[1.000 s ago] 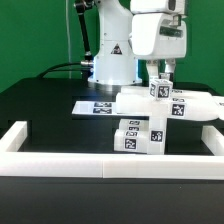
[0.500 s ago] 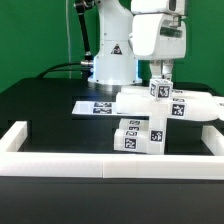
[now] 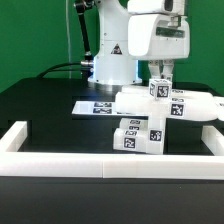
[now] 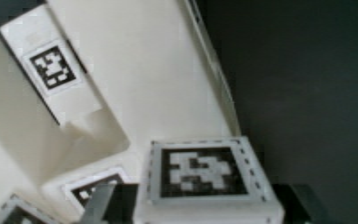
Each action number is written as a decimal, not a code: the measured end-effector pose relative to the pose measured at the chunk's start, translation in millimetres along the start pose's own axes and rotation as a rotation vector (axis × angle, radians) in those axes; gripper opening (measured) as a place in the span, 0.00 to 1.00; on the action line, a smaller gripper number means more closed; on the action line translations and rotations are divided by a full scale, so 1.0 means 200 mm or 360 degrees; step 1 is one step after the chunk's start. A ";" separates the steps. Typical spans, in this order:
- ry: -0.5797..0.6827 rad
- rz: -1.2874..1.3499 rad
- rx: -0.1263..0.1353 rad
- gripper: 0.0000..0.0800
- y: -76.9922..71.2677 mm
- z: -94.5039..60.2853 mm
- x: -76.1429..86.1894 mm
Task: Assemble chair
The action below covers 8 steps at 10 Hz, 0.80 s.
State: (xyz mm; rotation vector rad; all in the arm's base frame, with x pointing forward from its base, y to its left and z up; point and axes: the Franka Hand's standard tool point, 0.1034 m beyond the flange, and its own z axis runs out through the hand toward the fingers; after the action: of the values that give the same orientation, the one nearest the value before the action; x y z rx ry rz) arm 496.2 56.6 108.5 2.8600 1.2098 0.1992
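Claw [image 3: 161,79] clamped shut on a tagged post [image 3: 160,89] atop the chair [image 3: 150,115]; square black-and-white tags only, no readable writing.

Taking the chair [image 3: 150,115] as landmark: the tabletop [image 3: 45,110] to its left in the exterior view lies bare and dark, wide enough for a claw to pass. Behind it lies the marker board [image 3: 92,105] (flat, low). In front, just beside it, the border rail [image 3: 100,167] walls off the near edge. Above it the claw [image 3: 160,74] and arm fill the room.
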 end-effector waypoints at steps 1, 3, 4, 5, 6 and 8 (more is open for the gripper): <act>-0.0001 0.0126 0.0000 0.35 0.00 0.00 0.00; 0.0002 0.0404 0.0005 0.35 0.00 0.00 0.00; 0.0004 0.0599 0.0010 0.35 0.00 0.00 -0.01; 0.0007 0.0765 0.0015 0.35 0.00 0.00 0.00; 0.0008 0.0914 0.0020 0.35 0.00 0.00 -0.01; 0.0012 0.1109 0.0028 0.35 0.00 0.01 -0.01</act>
State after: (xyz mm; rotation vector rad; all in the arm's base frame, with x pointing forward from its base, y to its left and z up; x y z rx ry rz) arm 496.2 55.1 107.1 3.1650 0.1662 0.2070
